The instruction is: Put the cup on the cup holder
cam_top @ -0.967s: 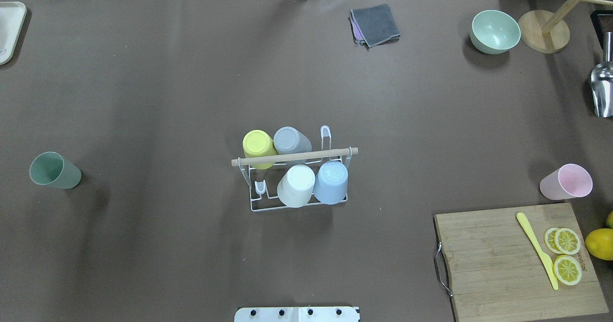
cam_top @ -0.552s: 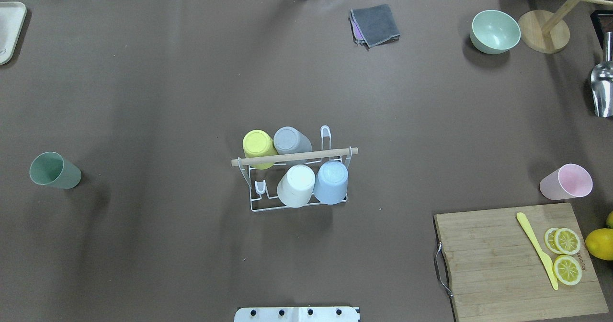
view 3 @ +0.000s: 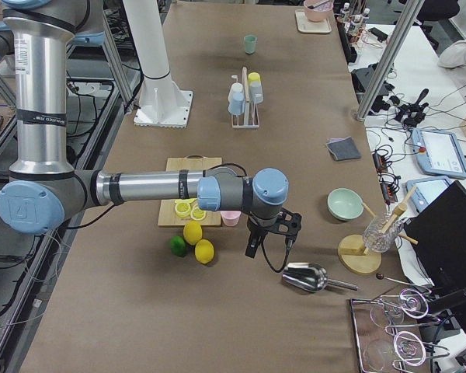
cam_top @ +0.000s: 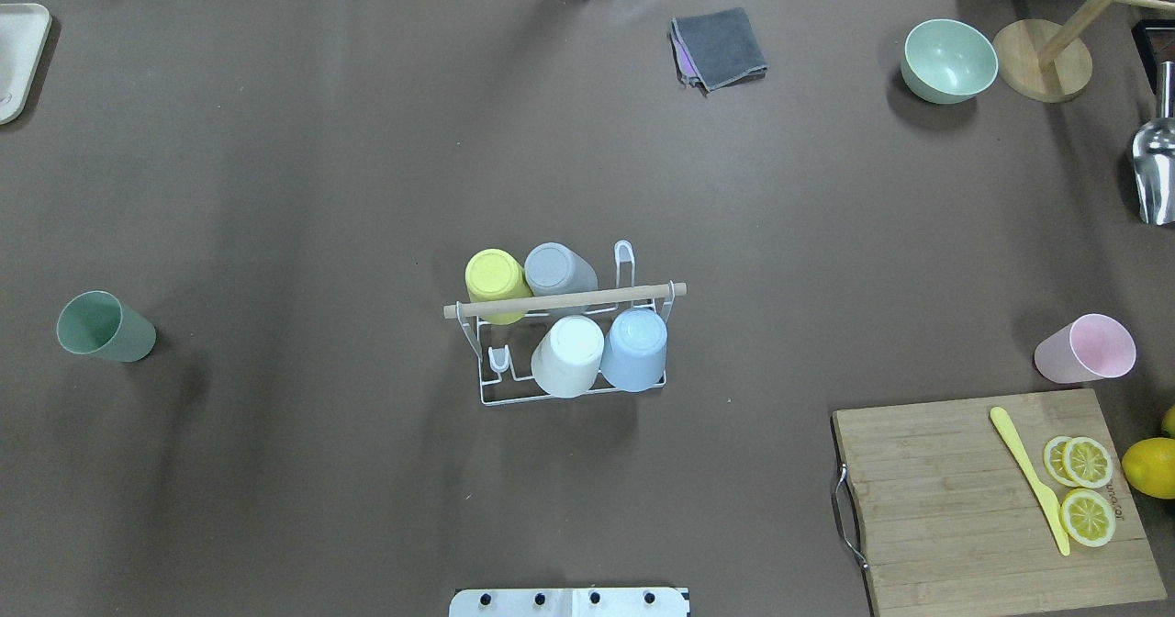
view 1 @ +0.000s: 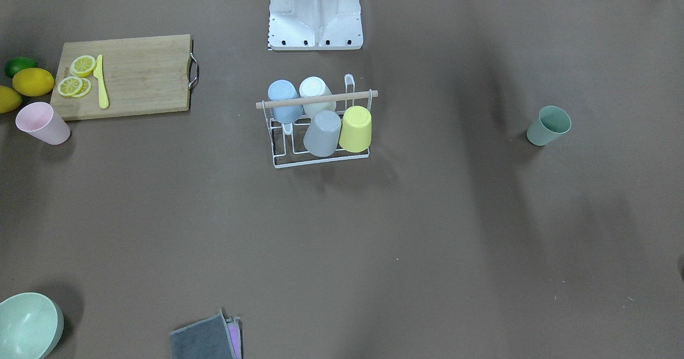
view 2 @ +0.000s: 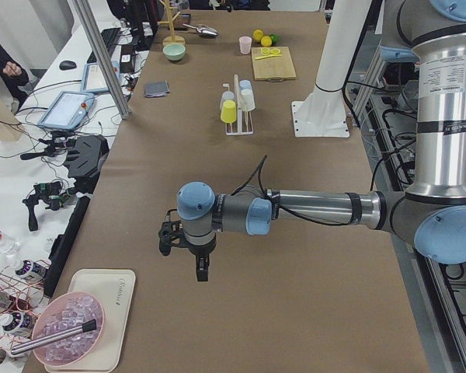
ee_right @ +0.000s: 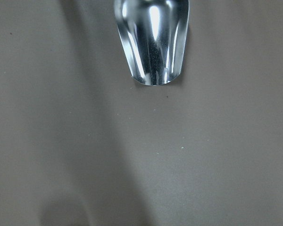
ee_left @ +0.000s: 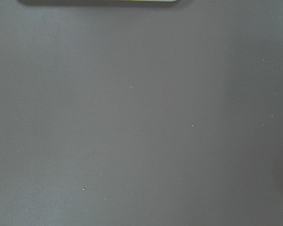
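At the far left the left hand (view 2: 199, 268) hangs over bare desk (cam_top: 303, 185), well apart from everything it needs, and whether it is released or clenched I cannot tell from the side view that alone shows it. The green cup (cam_top: 104, 326) stands mouth-up near the desk's left edge; it will have to be turned over in the grasp, and a smooth tapered wall could slip or swing during that turn. In the middle sits the cup holder (cam_top: 482, 387), already carrying a yellow cup (cam_top: 494, 277), a grey cup (cam_top: 556, 268), a white cup (cam_top: 567, 355) and a blue cup (cam_top: 635, 349), all upside down. Two prongs look free: the near-left prong (cam_top: 498, 358) and the far-right prong (cam_top: 624, 257). Each is crowded by a neighbouring cup and lies close under the wooden rod (cam_top: 643, 292), so a cup brought in tilted could strike the rod or jostle a neighbour. The wire frame looks light and might slide or tip under a sideways push. Further right, the pink cup (cam_top: 1086, 348) stands just beside the cutting board (cam_top: 955, 498). The right hand (view 3: 256, 241), its state likewise impossible to tell, hovers near the metal scoop (ee_right: 152, 40) and the lemons (view 3: 204, 250), which a low sweep could knock.
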Motion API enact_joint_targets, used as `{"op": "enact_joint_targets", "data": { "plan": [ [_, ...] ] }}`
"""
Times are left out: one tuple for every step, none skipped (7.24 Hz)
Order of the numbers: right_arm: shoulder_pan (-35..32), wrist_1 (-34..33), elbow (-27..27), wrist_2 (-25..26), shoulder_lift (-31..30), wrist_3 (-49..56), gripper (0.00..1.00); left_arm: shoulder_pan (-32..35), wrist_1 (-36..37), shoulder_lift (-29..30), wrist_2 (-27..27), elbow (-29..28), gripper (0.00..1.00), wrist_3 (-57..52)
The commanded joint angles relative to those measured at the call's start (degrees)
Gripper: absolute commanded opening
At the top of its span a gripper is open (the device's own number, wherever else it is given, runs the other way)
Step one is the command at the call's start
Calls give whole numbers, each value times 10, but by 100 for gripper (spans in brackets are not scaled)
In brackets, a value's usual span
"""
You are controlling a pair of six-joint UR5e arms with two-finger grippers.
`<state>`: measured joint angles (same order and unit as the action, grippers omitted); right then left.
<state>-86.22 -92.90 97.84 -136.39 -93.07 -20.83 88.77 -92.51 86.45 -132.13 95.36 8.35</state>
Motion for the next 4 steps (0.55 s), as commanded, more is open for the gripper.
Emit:
{"op": "enact_joint_targets", "data": {
  "plan": [
    [2, 0, -1, -6, 8, 0, 99, 0, 0, -1, 0, 1, 98, 0],
    [3, 0, -5, -6, 15, 0, 99, 0, 0, -1, 0, 1, 98, 0],
    [3, 1, -11, -11, 23, 1, 99, 0, 0, -1, 0, 1, 98, 0],
    [10, 7, -19, -12, 24, 1, 99, 0, 0, 0, 0, 1, 98, 0]
  ]
}}
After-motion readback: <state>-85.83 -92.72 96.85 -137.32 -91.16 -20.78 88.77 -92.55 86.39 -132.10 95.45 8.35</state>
